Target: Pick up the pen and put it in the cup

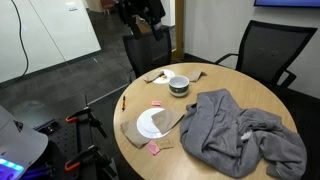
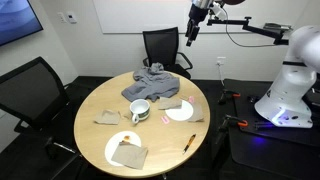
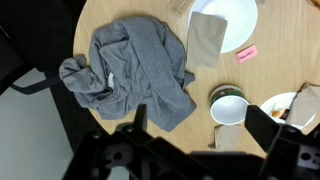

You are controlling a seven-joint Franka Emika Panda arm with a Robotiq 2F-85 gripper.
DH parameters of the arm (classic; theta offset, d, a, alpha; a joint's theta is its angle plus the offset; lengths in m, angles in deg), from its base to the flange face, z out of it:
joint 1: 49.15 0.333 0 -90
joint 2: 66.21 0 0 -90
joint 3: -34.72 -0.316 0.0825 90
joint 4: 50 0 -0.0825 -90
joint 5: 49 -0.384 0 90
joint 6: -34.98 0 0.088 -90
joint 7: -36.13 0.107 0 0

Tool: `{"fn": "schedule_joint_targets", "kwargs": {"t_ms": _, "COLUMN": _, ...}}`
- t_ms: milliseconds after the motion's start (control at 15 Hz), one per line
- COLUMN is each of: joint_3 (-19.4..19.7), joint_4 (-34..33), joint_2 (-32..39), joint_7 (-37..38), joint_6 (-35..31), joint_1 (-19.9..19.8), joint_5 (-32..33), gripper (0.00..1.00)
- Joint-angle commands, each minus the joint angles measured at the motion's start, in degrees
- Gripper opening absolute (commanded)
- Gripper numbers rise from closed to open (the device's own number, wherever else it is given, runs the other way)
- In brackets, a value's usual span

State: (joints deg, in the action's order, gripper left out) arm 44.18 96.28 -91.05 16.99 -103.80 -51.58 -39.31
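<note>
Where the pen lies: flat near the table edge, well apart from the cup, nothing lying over it, so a reach from above looks free.
Cup: upright near the middle, mouth up to take the pen.
Gripper: high above the table, jaws spread, holding nothing.
Counts: one pen, one cup, two white plates, two pink squares, one grey garment.
</note>
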Motion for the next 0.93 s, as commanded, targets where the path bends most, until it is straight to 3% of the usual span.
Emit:
{"fn": "schedule_joint_targets", "kwargs": {"t_ms": 0, "joint_3": -0.42, "joint_4": -0.09, "joint_2": 0.0, "joint_7": -0.19, "joint_6": 0.14, "joint_1": -0.4, "joint_5": -0.29, "gripper": 1.0}}
{"fn": "schedule_joint_targets", "kwargs": {"t_ms": 867, "joint_3": -2.97, "joint_4": -0.29, "joint_2": 1.77, "joint_7": -1.06, "joint_6": -1.18, "joint_1": 1.94, "joint_5": 0.17, "gripper": 1.0}}
